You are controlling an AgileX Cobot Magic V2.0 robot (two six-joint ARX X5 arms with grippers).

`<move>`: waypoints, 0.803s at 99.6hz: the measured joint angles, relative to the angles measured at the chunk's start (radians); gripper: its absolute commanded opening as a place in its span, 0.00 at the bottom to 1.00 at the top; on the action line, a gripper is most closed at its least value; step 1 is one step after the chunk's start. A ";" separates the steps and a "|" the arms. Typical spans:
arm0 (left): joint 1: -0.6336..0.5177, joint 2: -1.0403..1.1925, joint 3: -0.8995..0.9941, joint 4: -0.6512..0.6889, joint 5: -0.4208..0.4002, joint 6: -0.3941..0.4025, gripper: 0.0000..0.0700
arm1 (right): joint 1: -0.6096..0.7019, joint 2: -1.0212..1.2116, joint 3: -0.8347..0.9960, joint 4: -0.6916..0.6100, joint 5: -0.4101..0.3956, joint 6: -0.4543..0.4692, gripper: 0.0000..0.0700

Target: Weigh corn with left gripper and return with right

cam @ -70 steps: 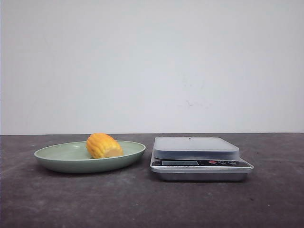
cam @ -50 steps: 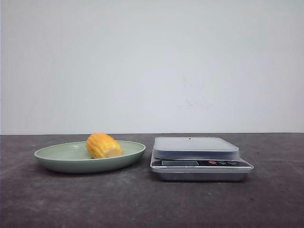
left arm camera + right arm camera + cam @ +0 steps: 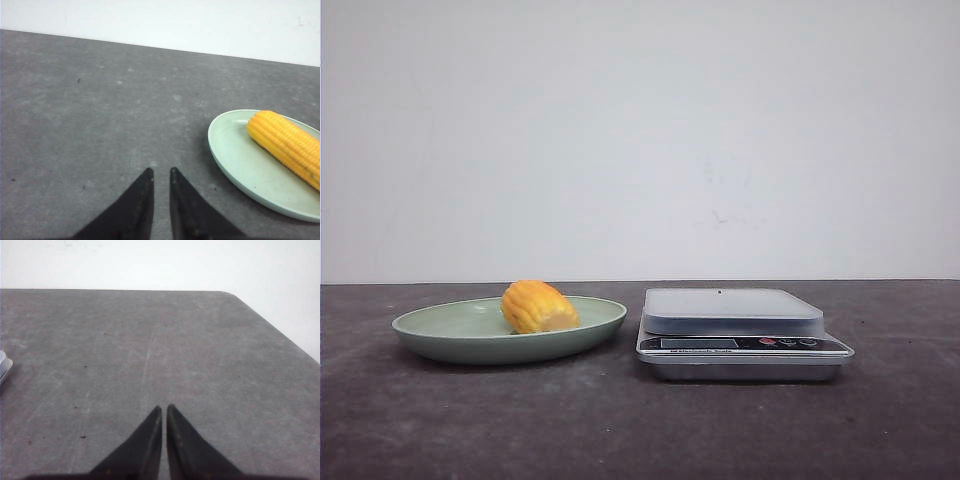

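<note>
**Corn waits on its plate, both hands idle**

The corn [image 3: 538,307] lies in the green plate [image 3: 440,335] toward the surface's left edge, beside the kitchen scale [image 3: 743,335]. My left hand [image 3: 160,176] hovers near, fingers nearly together, holding nothing; my right hand [image 3: 164,412] likewise, toward the right edge.

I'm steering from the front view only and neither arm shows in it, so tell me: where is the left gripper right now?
Observer: The left gripper hangs over bare table, off to the side of the plate, its fingertips nearly together and holding nothing.
Operator: Is the corn as stubby as it looks to me?
Observer: No. From the left wrist the corn is a long cob lying across the plate.
Operator: And the right gripper?
Observer: The right gripper is shut and empty over bare table, with only a sliver of the scale at the edge of its view.
</note>
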 measured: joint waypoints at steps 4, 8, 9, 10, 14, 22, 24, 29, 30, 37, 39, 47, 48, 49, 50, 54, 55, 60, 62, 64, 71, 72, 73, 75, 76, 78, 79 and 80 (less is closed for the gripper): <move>0.000 0.000 0.000 0.000 0.000 0.000 0.02 | 0.000 0.000 0.000 0.000 0.000 0.000 0.02; 0.000 0.000 0.000 0.000 0.000 0.000 0.02 | 0.000 0.000 0.000 0.000 0.000 0.000 0.02; 0.000 0.000 0.000 0.000 0.000 0.000 0.02 | 0.000 0.000 0.000 0.000 0.000 0.000 0.02; 0.000 0.000 0.000 0.000 0.000 0.000 0.02 | 0.000 0.000 0.000 0.000 0.000 0.000 0.02; 0.000 0.000 0.000 0.000 0.000 0.000 0.02 | 0.000 0.000 0.000 0.002 0.000 -0.003 0.02; 0.000 0.000 0.000 0.000 0.000 0.000 0.02 | 0.000 0.000 -0.001 0.023 0.000 -0.019 0.02; 0.000 0.000 0.000 0.000 0.000 0.000 0.02 | 0.000 0.000 -0.001 0.033 0.000 -0.020 0.02; 0.000 0.000 0.000 0.000 0.000 0.000 0.02 | 0.000 0.000 -0.001 0.060 0.000 -0.024 0.02; 0.000 0.000 0.000 0.000 0.000 0.000 0.02 | 0.000 0.000 -0.001 0.065 0.000 -0.024 0.02; 0.000 0.000 0.000 0.000 0.000 0.000 0.02 | 0.000 0.000 -0.001 0.094 0.000 -0.026 0.02; 0.000 0.000 0.000 0.000 0.000 0.000 0.02 | 0.000 0.000 -0.001 0.101 0.000 -0.026 0.02; 0.000 0.000 0.000 0.000 0.000 0.000 0.02 | 0.000 0.000 -0.001 0.130 0.000 -0.025 0.02; 0.000 0.000 0.000 0.000 0.000 0.000 0.02 | 0.000 0.000 -0.001 0.132 0.000 -0.025 0.02; 0.000 0.000 0.000 0.000 0.000 0.000 0.02 | 0.000 0.000 -0.001 0.135 0.000 -0.025 0.02; 0.000 0.000 0.000 0.000 0.000 0.000 0.02 | 0.000 0.000 -0.001 0.137 0.000 -0.025 0.02; 0.000 0.000 0.000 0.000 0.000 0.000 0.02 | 0.000 0.000 -0.001 0.142 0.000 -0.023 0.02; 0.000 0.000 0.000 0.000 0.000 0.000 0.02 | 0.000 0.000 -0.001 0.143 0.000 -0.022 0.02; 0.000 0.000 0.000 0.000 0.000 0.000 0.02 | 0.000 0.000 -0.001 0.147 0.000 -0.013 0.02; 0.000 0.000 0.000 0.000 0.000 0.000 0.02 | 0.000 0.000 -0.001 0.149 0.000 -0.009 0.02; 0.000 0.000 0.000 0.000 0.000 0.000 0.02 | 0.000 0.000 -0.001 0.151 0.000 -0.004 0.02; 0.000 0.000 0.000 0.000 0.000 0.000 0.02 | 0.000 0.000 -0.001 0.158 0.000 0.009 0.02; 0.000 0.000 0.000 0.000 -0.001 0.000 0.01 | 0.000 0.000 -0.001 0.159 0.000 0.010 0.02; 0.000 0.000 0.000 0.000 -0.001 0.000 0.02 | 0.000 0.000 -0.001 0.162 0.000 0.010 0.02; 0.000 0.000 0.000 0.001 -0.002 0.000 0.01 | 0.000 0.000 -0.001 0.168 0.000 0.012 0.02; 0.000 0.000 0.000 0.002 -0.003 0.000 0.01 | 0.000 0.000 -0.001 0.172 0.000 0.012 0.02; 0.000 0.000 0.000 0.003 -0.003 0.000 0.01 | 0.000 0.000 -0.001 0.180 0.000 0.013 0.02; 0.000 0.000 0.000 0.005 -0.003 0.000 0.02 | 0.000 0.000 -0.001 0.185 0.000 0.013 0.02; 0.000 0.000 0.000 0.007 -0.003 0.000 0.01 | 0.000 0.000 -0.001 0.191 0.000 0.013 0.02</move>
